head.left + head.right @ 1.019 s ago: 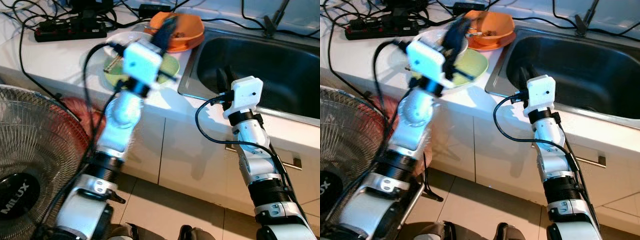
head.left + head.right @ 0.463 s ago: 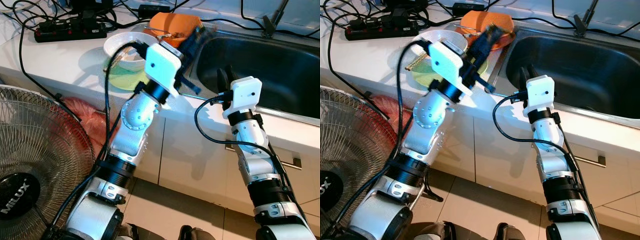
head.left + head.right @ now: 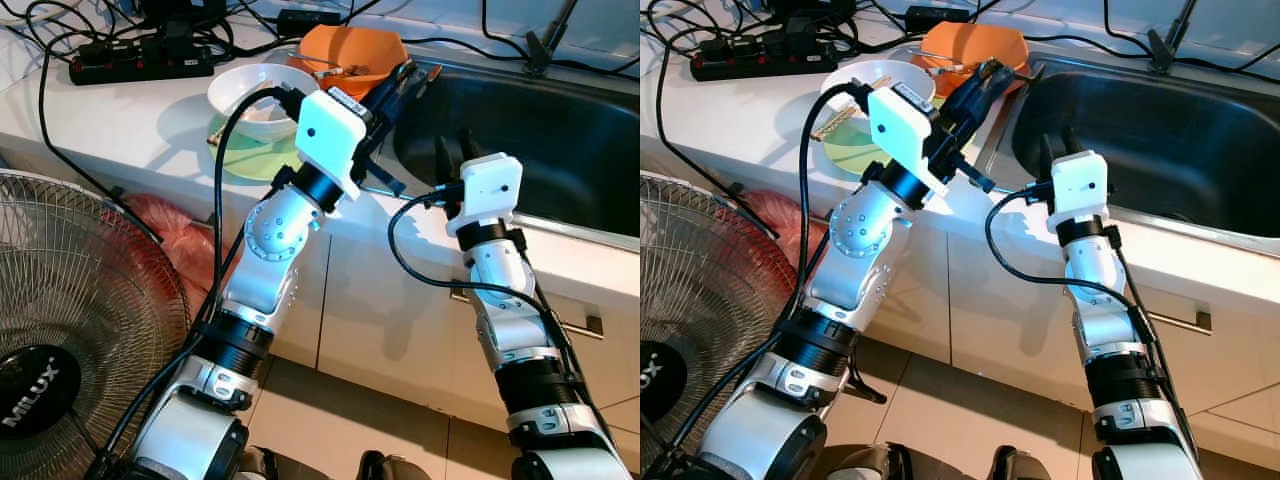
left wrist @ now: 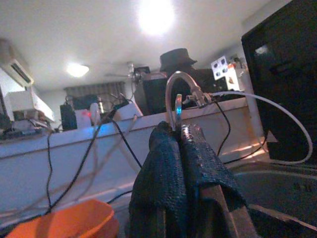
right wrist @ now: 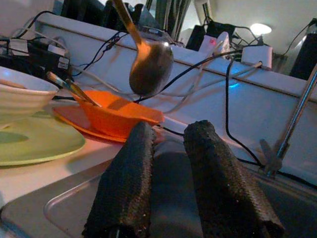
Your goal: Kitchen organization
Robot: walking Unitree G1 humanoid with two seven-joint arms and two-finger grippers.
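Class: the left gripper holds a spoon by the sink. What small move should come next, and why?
Probably ease the metal spoon rightward until it is well over the steel sink. The left gripper has its jaws shut on the handle, and the spoon hangs by the orange bowl at the sink's rim, just over the basin's left edge.

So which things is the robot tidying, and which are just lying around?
For the job: spoon in the left tool, orange bowl, white bowl, green plate, sink.
Just lying about: fan, power strip, red bag.
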